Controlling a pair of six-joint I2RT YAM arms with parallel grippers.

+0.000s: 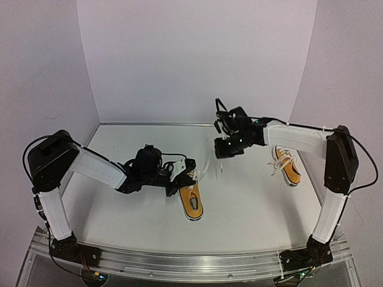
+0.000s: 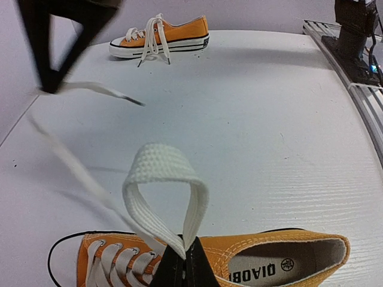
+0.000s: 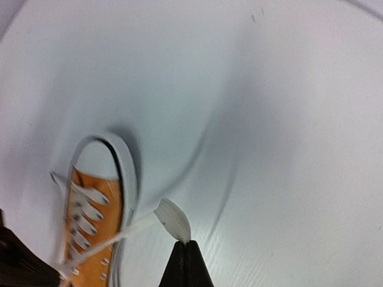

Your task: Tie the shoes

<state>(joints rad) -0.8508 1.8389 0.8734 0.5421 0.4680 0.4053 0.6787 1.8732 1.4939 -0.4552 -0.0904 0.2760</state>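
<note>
we see left gripper [image 2: 184,258] pinching a lace loop [image 2: 161,170] over the near shoe [image 1: 192,202], right gripper [image 3: 185,248] pinching the other lace [image 3: 172,216], held high. no knot yet, it seems; far shoe [image 1: 288,165] lies untied at right.

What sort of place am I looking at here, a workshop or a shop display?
Most likely a robotics lab test bench. A left arm and right arm are bolted to a metal rail at a white table. Plain walls box it in, and only two shoes are laid out.
</note>
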